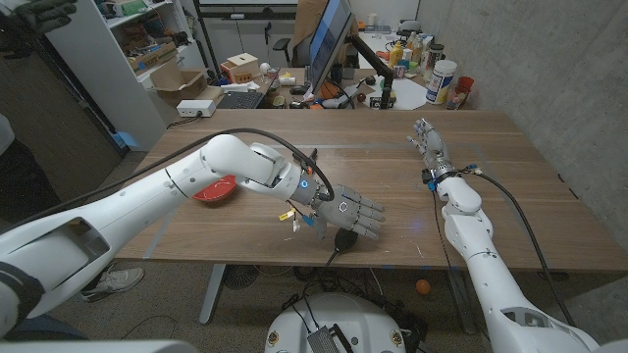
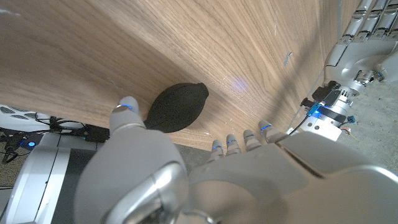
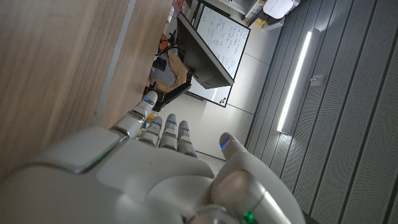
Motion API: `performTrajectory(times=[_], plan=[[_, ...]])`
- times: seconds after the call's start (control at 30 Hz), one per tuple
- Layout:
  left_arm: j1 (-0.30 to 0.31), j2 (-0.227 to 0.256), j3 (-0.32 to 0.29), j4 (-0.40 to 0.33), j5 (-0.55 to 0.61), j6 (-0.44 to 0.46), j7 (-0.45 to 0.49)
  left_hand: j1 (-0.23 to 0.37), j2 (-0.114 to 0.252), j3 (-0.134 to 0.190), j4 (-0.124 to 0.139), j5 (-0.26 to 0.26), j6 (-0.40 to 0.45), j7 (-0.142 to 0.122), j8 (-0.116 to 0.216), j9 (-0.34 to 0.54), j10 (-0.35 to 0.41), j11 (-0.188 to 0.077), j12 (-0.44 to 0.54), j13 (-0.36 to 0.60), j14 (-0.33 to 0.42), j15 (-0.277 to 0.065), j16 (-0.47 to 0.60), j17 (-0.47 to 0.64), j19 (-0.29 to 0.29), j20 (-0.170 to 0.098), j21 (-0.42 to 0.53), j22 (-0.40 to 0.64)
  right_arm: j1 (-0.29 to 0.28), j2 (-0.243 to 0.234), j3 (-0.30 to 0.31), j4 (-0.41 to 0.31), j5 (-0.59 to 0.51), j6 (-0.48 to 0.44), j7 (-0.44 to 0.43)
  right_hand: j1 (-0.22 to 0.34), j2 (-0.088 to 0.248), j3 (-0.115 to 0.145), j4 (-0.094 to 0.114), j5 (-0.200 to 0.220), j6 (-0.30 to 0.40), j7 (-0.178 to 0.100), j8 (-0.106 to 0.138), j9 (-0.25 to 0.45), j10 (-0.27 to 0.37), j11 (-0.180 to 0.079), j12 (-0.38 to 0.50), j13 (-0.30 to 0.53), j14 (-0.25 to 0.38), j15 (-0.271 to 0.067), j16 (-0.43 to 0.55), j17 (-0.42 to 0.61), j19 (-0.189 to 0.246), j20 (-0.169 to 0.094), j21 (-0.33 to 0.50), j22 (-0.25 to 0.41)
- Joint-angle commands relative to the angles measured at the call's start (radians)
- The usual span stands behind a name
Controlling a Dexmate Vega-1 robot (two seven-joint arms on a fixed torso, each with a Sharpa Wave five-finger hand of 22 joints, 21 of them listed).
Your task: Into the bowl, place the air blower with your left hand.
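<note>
Wooden table [image 1: 510, 176], grain running lengthwise, in a cluttered lab: shelving, cardboard boxes, a monitor [image 1: 329, 39] and bottles behind the far edge. Whiteboard [image 3: 217, 37] in the right wrist view carries handwriting, too small to read. Left hand [image 1: 355, 216] hovers by the near edge, fingers apart, holding nothing. Right hand [image 1: 429, 145] stands well apart over the table, fingers extended, empty. Red bowl [image 1: 213, 189] partly hidden behind the left forearm. Black air blower [image 2: 177, 107] lies on the table at the near edge, just beside the left hand's thumb; contact probably none, unclear.
</note>
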Motion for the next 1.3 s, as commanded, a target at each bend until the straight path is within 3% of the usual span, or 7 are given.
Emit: performTrajectory(times=[0.03,0.37,0.5,0.73,0.93,1.13,1.3], plan=[[-0.015,0.006,0.036,-0.002,0.029,-0.002,0.005,0.023,0.005,-0.01,0.001,0.011,-0.431,0.007,0.004,0.004,-0.293,0.012,0.007,0.005,-0.136,0.004,0.008,0.003,0.03,-0.003,0.017,0.003,-0.005,-0.001,0.005,0.004,0.003,0.005,0.001,-0.01,0.018,0.001,0.006,0.01,0.01,-0.004,0.006,0.006,0.008,0.0,0.006,0.005,0.004,-0.002,0.005,0.003,0.005,-0.02,0.006,0.005],[-0.022,0.012,0.06,0.003,0.049,-0.008,0.002,0.045,0.016,-0.017,0.0,0.022,-0.425,-0.019,0.005,0.003,-0.287,0.015,0.01,0.005,-0.117,0.003,0.012,0.004,0.063,-0.002,0.028,0.003,0.004,0.001,0.001,0.018,0.002,0.007,0.003,-0.01,0.019,0.001,0.006,0.01,0.011,-0.004,0.007,0.006,0.008,0.001,0.006,0.005,0.003,-0.001,0.005,0.003,0.005,-0.019,0.005,0.005],[-0.024,0.013,0.066,0.004,0.047,-0.011,-0.008,0.064,0.027,-0.019,-0.002,0.029,-0.415,-0.047,0.008,0.002,-0.283,0.015,0.012,0.005,-0.109,0.004,0.013,0.004,0.085,0.001,0.034,0.003,0.008,0.002,0.001,0.026,0.002,0.01,0.003,-0.01,0.019,0.001,0.006,0.01,0.011,-0.004,0.007,0.006,0.008,0.0,0.006,0.005,0.003,-0.002,0.005,0.003,0.005,-0.02,0.005,0.005],[-0.031,0.01,0.079,0.01,0.057,-0.014,-0.009,0.133,0.066,-0.021,-0.007,0.042,-0.359,-0.102,0.024,-0.002,-0.249,0.015,0.025,0.003,-0.05,-0.006,0.022,0.004,0.178,-0.027,0.06,0.001,0.018,0.002,0.0,0.045,0.004,0.017,0.006,-0.01,0.019,0.001,0.007,0.01,0.01,-0.004,0.006,0.006,0.009,0.001,0.006,0.006,0.003,-0.003,0.005,0.003,0.005,-0.019,0.005,0.005],[-0.034,0.002,0.091,0.03,0.059,-0.014,-0.009,0.162,0.084,-0.017,-0.01,0.043,-0.338,-0.123,0.03,-0.003,-0.238,0.019,0.028,0.002,-0.039,-0.007,0.02,0.003,0.201,-0.028,0.065,0.0,0.022,0.002,0.001,0.055,0.004,0.024,0.004,-0.01,0.02,0.001,0.007,0.01,0.011,-0.004,0.007,0.006,0.009,-0.002,0.006,0.006,0.004,-0.002,0.005,0.003,0.005,-0.019,0.005,0.005],[-0.041,-0.012,0.107,0.066,0.045,-0.024,-0.018,0.257,0.141,-0.002,-0.016,0.036,-0.269,-0.168,0.048,-0.006,-0.185,0.01,0.042,0.0,0.013,-0.029,0.024,0.002,0.272,-0.057,0.08,-0.001,0.026,0.001,0.002,0.064,0.004,0.029,0.004,-0.01,0.02,0.002,0.007,0.01,0.013,-0.004,0.007,0.006,0.011,0.0,0.007,0.006,0.005,-0.001,0.006,0.003,0.005,-0.019,0.005,0.005],[-0.048,-0.017,0.115,0.076,0.046,-0.025,-0.014,0.389,0.189,0.007,-0.021,-0.003,-0.186,-0.192,0.064,-0.01,-0.083,-0.026,0.064,-0.003,0.138,-0.089,0.037,-0.001,0.41,-0.09,0.115,-0.002,0.028,0.0,0.003,0.072,0.006,0.031,0.005,-0.01,0.021,0.002,0.007,0.01,0.014,-0.004,0.008,0.006,0.013,-0.001,0.008,0.006,0.005,-0.001,0.006,0.003,0.004,-0.019,0.005,0.005]])
